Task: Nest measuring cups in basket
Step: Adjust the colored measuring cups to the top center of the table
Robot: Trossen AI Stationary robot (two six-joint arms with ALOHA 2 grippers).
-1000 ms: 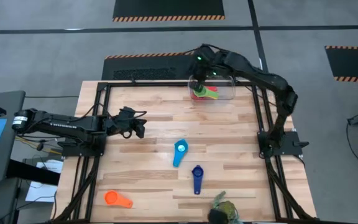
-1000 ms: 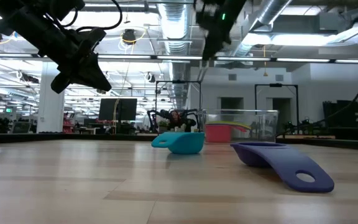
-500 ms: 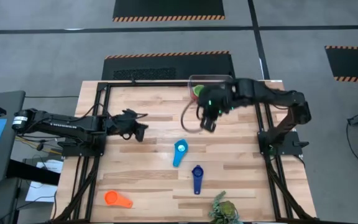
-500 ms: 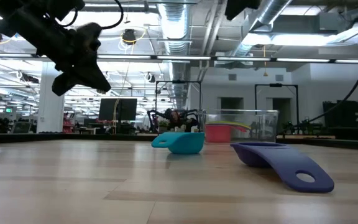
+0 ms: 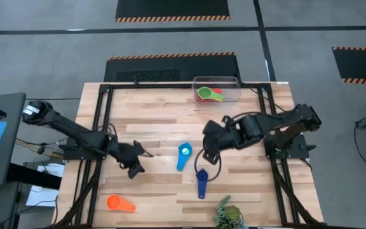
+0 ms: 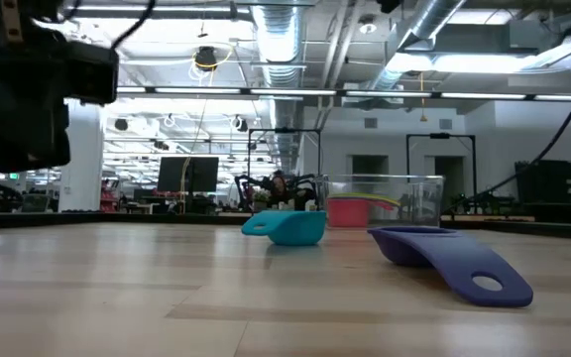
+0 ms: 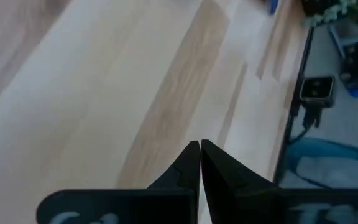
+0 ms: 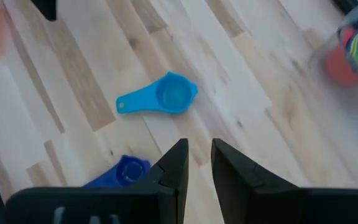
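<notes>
The right gripper [image 5: 210, 154] hangs above the table [image 5: 157, 121] just beside the light blue cup [image 5: 184, 152] and dark blue cup [image 5: 201, 179], fingers slightly parted, holding nothing; the left gripper [image 5: 134, 169] hovers with fingers pressed together, empty, near the orange cup [image 5: 118, 203]; the basket [image 5: 216, 91] at the far edge holds green, red and yellow cups.

A pale wooden plank desk [image 5: 157, 121] fills the frame's middle. On it lie a clear basket [image 5: 216, 90] at the upper edge, a light blue cup [image 5: 184, 154] near centre, a dark blue cup [image 5: 201, 182] below it, an orange cup [image 5: 119, 203] at lower left, and a leafy plant [image 5: 229, 213] at the bottom edge.
</notes>
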